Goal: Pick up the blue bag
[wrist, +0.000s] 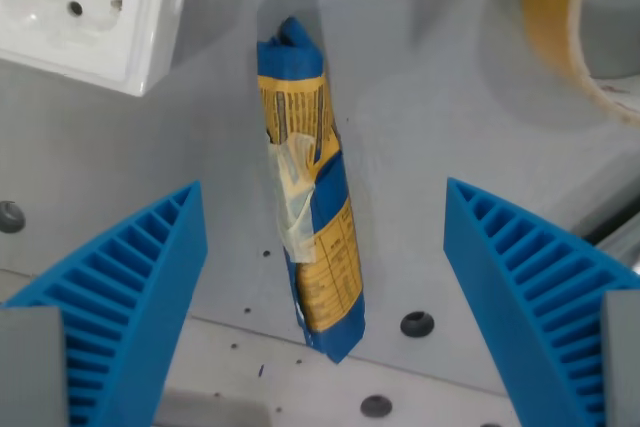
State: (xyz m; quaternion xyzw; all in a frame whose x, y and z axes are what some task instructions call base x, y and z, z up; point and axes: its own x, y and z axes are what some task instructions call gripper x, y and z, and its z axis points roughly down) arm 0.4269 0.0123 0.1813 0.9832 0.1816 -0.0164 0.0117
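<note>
The blue bag point(312, 192) lies lengthwise on the grey table, a narrow blue and yellow packet with a strip of tape across its middle. My gripper point(325, 212) hangs above it with its two blue ribbed fingers spread wide, one finger point(140, 287) at the wrist view's left and the other point(520, 277) at the right. The bag sits between them, nearer the left finger, touching neither. The gripper is open and holds nothing.
A white wall socket point(85, 7) lies at the upper left. A roll of yellowish tape point(565, 17) sits at the upper right. Bolt holes point(417, 324) dot the grey table point(430, 127) near the bag's lower end.
</note>
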